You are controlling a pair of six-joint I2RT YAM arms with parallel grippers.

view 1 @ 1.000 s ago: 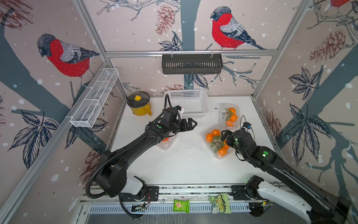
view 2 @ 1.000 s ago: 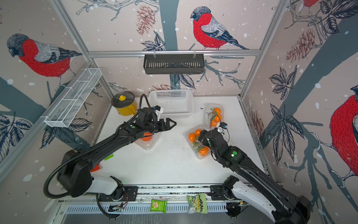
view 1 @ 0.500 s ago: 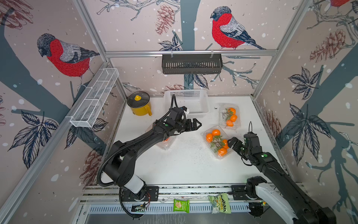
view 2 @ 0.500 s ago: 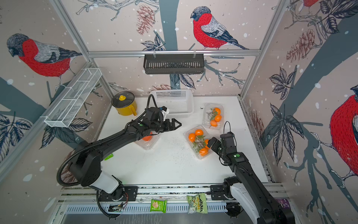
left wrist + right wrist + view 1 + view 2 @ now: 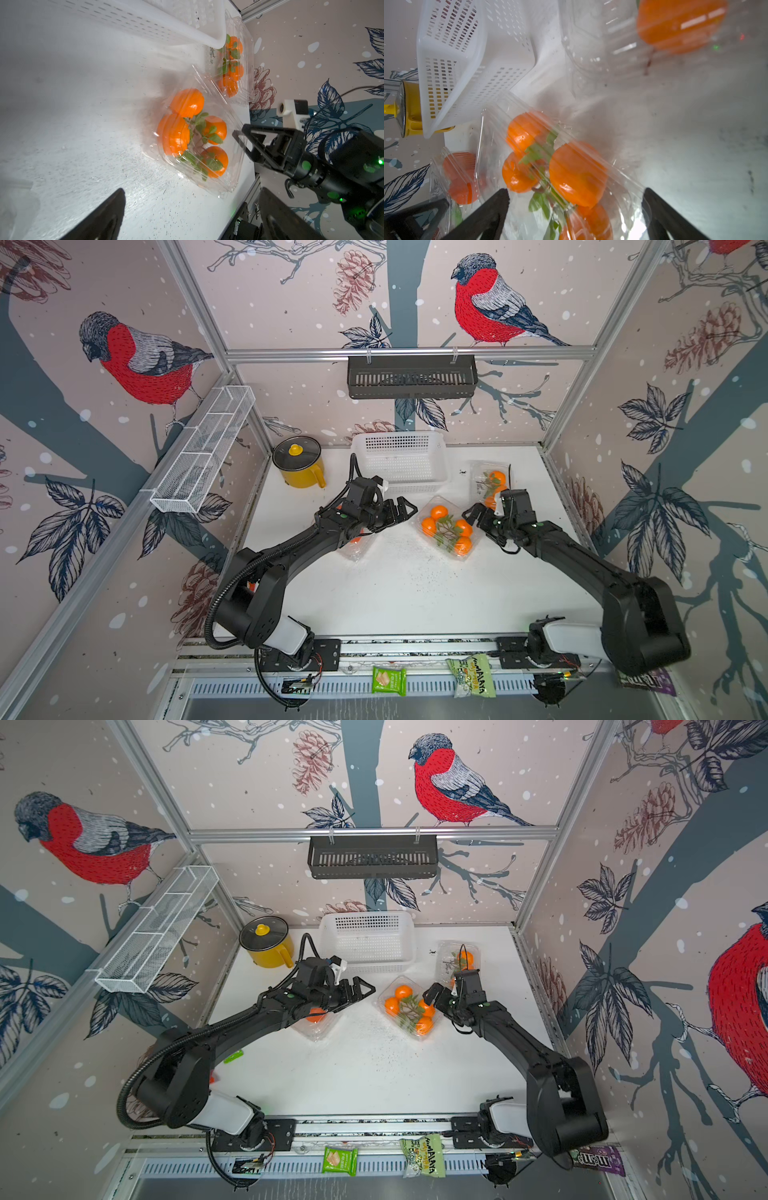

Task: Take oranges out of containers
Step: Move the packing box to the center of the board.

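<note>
Fingers of our left gripper [image 5: 402, 512] and right gripper [image 5: 473, 516] are standing spread wide, pinching nothing, flanking the middle container [image 5: 233, 178]. It is lying on the table [image 5: 374, 593], seemingly lidded, with four oranges [image 5: 429, 526] inside. We are judging this the opening step: next, one gripper should be pinning the base while the other is lifting the lid's edge.

The left arm [image 5: 291, 543] and right arm [image 5: 582, 560] are matte black, built of rounded, boxy links. Each has a white segment just above the aluminium rail [image 5: 415, 645], where black plates carry the bases. A ribbed black hose [image 5: 212, 610] loops up from the rail. Green lights [image 5: 306, 165] dot the wrists. The jaws are black triangular frames.
</note>
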